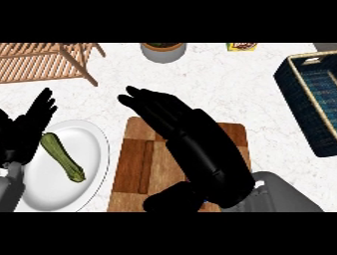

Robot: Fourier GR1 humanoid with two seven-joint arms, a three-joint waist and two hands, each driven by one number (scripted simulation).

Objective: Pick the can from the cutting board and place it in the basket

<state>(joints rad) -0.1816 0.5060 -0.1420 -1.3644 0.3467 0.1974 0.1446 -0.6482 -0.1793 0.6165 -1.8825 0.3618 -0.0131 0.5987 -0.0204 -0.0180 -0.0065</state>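
The counter (223, 74) carries a wooden rack (32, 62) at its far left corner and a blue basket (320, 102) at its right edge. The board (138, 164) lies at the near edge. The right hand (190, 142) stretches flat across it, fingers straight, hiding any can. Beside it, a plate (68, 194) holds a courgette (63, 157). The left hand (20, 129) rests released at the left edge.

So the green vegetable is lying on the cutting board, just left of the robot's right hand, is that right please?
Not quite. In the head view the green vegetable lies on the white plate, not on the cutting board. The plate sits to the left of the board, so the vegetable is indeed left of the right hand.
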